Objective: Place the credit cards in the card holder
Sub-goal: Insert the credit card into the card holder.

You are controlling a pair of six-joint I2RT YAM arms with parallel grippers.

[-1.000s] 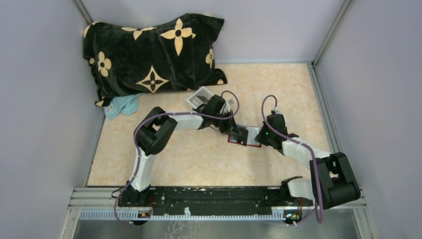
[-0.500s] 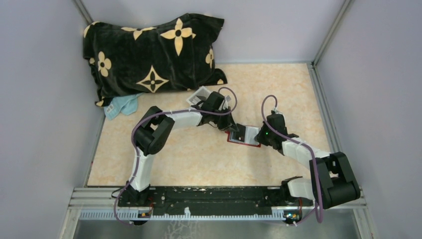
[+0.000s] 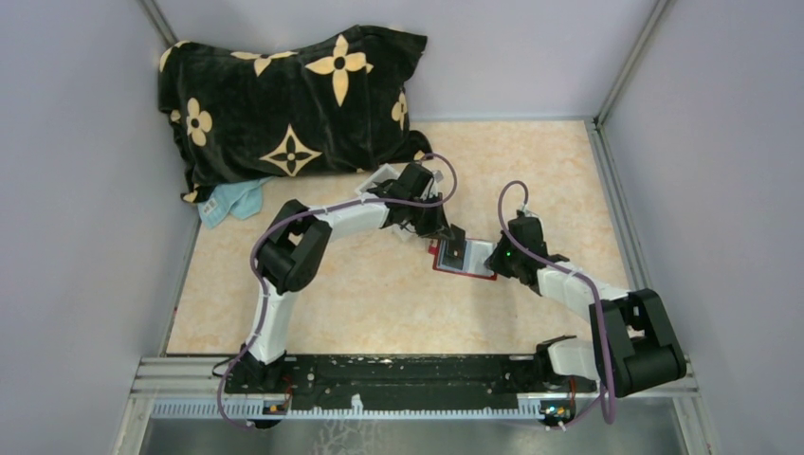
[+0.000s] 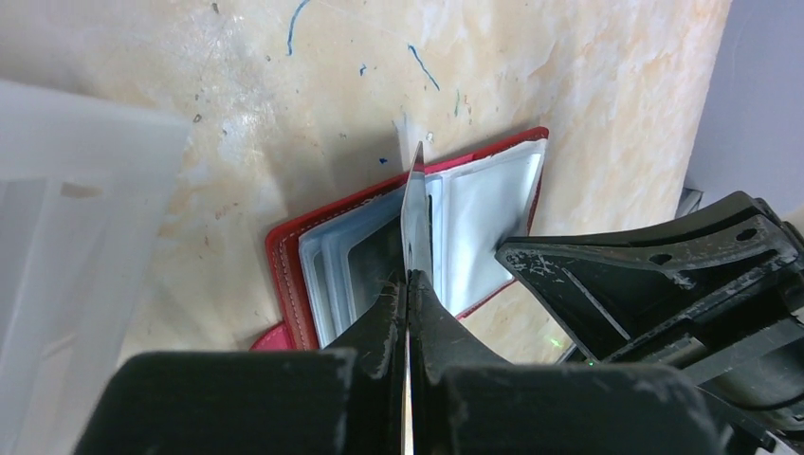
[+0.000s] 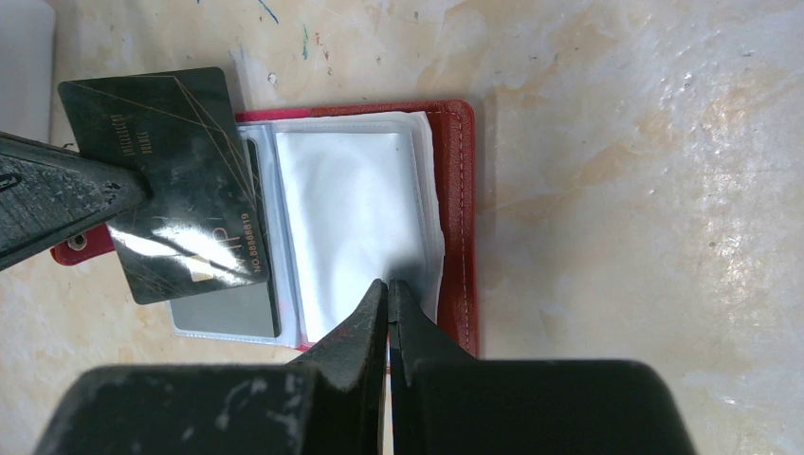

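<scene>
The red-edged card holder [image 5: 461,190] lies open on the table, its clear sleeves facing up; it also shows in the top view as the holder [image 3: 479,270]. My left gripper [image 4: 409,280] is shut on a dark credit card [image 5: 180,180], held edge-on over the holder's left half, with the card's lower edge at the sleeves. A grey card [image 5: 223,311] sits in a left sleeve beneath it. My right gripper [image 5: 387,282] is shut, its tips resting on the white right-hand sleeve near the holder's red edge.
A small white plastic tray [image 4: 76,218] stands just left of the holder, mostly under the left arm in the top view. A black pillow with tan flowers [image 3: 284,104] and a light blue cloth [image 3: 232,201] lie at the back left. Grey walls enclose the table.
My left gripper has moved a little straight toward the back with the card, uncovering more of the holder. The right gripper has stayed put.
</scene>
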